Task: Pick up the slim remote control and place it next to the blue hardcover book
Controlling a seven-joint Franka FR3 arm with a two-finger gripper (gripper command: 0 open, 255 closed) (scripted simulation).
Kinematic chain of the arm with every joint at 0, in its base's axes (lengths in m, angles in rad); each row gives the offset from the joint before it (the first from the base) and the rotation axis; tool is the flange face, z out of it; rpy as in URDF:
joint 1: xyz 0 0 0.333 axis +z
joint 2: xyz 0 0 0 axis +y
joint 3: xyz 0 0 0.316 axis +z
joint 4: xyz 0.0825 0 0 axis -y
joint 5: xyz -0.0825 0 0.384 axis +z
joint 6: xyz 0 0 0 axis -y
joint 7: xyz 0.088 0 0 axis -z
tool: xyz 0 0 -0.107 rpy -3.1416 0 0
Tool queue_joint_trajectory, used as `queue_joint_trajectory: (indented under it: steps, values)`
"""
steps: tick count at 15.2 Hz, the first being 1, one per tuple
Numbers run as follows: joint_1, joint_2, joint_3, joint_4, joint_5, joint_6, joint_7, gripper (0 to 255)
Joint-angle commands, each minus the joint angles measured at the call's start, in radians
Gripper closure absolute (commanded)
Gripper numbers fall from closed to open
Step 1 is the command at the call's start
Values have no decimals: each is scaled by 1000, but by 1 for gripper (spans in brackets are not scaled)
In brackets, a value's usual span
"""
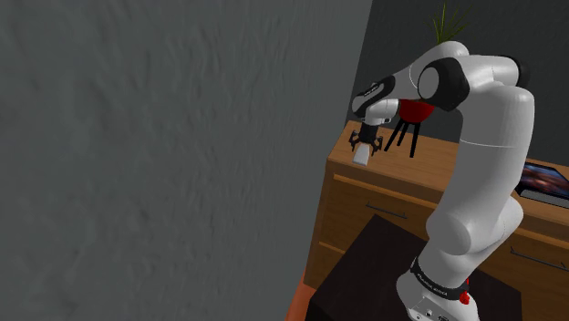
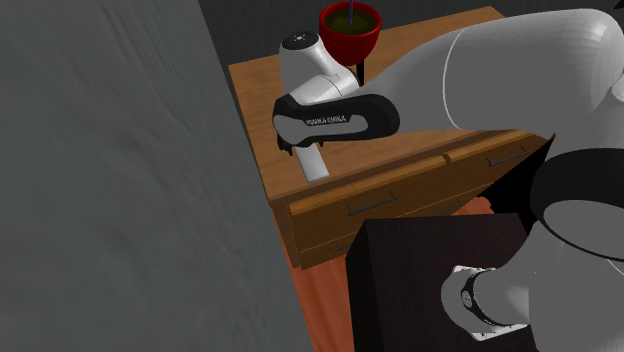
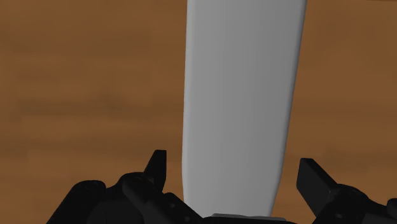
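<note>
Remote: slim pale-grey slab [image 3: 238, 95], flat on the wooden tabletop [image 2: 255, 105], near the front edge by the grey wall.
Jaws: apart, straddling the remote's end (a gap either side), not gripping.
Book: dark-covered [image 1: 545, 180], flat at the tabletop's other end, well apart from the remote.
Plant: red pot [image 2: 350, 25], farther back.

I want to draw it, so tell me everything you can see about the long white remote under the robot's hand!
The remote is a slim, plain pale grey slab with no buttons drawn on it. It lies flat on the brown wooden dresser top, close to the edge by the grey wall. The black gripper straddles one end with its fingers open, a gap showing on each side, so only the wood touches it.
</note>
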Motion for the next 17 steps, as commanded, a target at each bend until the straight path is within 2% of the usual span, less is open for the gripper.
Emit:
queue_joint_trajectory:
  steps: [1, 6, 7, 17]
  values:
    - [0, 2, 0, -3, 1, 5, -1, 0]
    - [0, 2, 0, -3, 1, 5, -1, 0]
    - [0, 2, 0, -3, 1, 5, -1, 255]
    - [1, -6, -1, 1, -3, -6, 2, 255]
